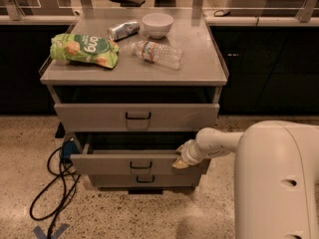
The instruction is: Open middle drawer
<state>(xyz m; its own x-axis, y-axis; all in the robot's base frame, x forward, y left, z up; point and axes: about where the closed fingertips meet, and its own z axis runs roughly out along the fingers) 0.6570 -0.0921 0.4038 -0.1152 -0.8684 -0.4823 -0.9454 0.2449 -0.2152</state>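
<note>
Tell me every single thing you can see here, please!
Chip bag: one, green, left side of the cabinet top.
Can: one, silver, lying at the back of the top.
Bowl: one, white, at the back, right of the can.
Water bottle: one, clear, lying in the middle of the top.
Cabinet: one, grey, with three drawers.
Top drawer: one, grey, black handle.
Middle drawer: one, grey, pulled partly out.
Bottom drawer: one, grey, lowest.
Cable: one, black, on the floor at left.
Arm: one, white, reaching in from the right.
Hand: one, pale, at the right end of the middle drawer's front.
</note>
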